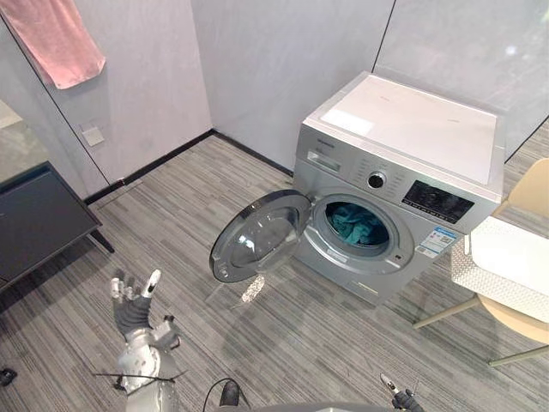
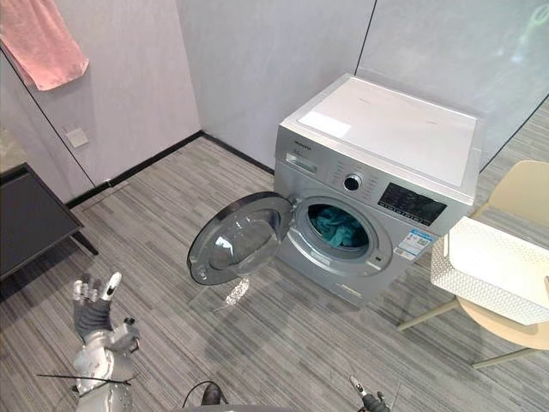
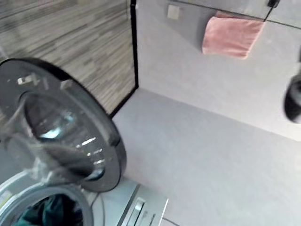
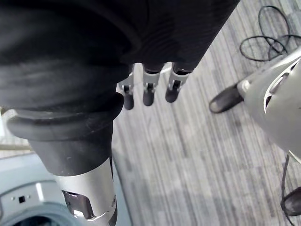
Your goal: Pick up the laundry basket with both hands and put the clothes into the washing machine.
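Note:
A silver washing machine point(image 1: 403, 129) stands against the back wall with its round door point(image 1: 257, 236) swung wide open to the left. Teal clothes point(image 1: 356, 225) lie inside the drum, also seen as teal clothes point(image 3: 47, 214) past the door point(image 3: 56, 127) in the left wrist view. A white laundry basket point(image 1: 506, 262) rests on a beige chair point(image 1: 532, 193) to the right of the machine. My left hand point(image 1: 130, 309) is raised at the lower left, fingers straight and holding nothing. My right hand point(image 1: 396, 393) sits low at the bottom edge; its fingers point(image 4: 148, 94) hang relaxed over the floor.
A dark low table point(image 1: 39, 219) stands at the left wall. A pink towel point(image 1: 51, 39) hangs high on that wall. Striped grey floor stretches between me and the machine; the open door juts out into it.

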